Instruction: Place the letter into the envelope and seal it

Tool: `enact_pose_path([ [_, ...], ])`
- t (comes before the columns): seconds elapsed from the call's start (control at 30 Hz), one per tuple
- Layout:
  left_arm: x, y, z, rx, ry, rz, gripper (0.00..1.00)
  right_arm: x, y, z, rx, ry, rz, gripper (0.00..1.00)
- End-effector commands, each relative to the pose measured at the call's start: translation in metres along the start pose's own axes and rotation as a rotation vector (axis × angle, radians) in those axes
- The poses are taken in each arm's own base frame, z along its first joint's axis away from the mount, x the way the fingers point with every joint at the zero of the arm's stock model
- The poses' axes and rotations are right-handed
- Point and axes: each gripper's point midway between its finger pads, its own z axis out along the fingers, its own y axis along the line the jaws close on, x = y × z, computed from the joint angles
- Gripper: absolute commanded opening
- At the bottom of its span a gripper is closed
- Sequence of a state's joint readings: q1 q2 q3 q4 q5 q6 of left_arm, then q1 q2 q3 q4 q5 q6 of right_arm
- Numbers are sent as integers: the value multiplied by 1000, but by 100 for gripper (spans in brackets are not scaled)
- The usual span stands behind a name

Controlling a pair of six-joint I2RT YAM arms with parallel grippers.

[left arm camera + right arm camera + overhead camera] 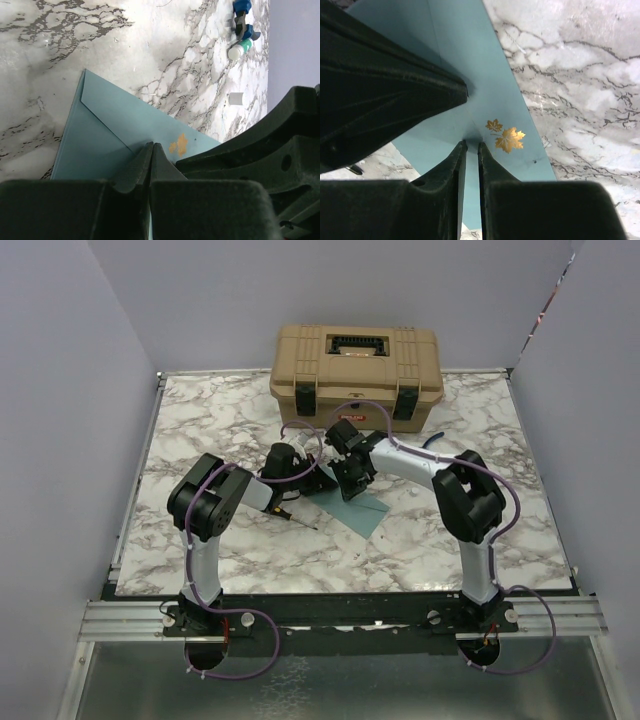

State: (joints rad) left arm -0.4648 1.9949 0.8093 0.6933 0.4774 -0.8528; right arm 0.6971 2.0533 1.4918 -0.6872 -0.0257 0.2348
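Top external view: teal envelope (366, 512) flat on marble tabletop (507, 554), mid-table, near side of tan toolbox (357, 375). Both arms meet over it. Left end effector (151, 146) pressed together, tips over envelope, contact hard to call. Right end effector (471, 144) just thin slit apart, nothing between, tips right beside gold maple leaf sticker (507, 137).

- The tabletop (200, 430) is white marble pattern with grey veins.
- Plain pale grey-lilac walls stand behind the tabletop (200, 300), at its left (60, 440) and at its right (590, 420).
- A tan toolbox (356, 375) with black latches sits at the tabletop's far edge.
- An aluminium rail (340, 615) runs along its near edge.
- The light is soft and even.
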Motion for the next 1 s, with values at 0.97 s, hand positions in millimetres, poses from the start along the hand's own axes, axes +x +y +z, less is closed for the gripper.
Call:
enact_pose_path([
  [0.97, 21, 41, -10, -156, 62, 26, 0, 109, -25, 9, 5, 110, 167, 15],
])
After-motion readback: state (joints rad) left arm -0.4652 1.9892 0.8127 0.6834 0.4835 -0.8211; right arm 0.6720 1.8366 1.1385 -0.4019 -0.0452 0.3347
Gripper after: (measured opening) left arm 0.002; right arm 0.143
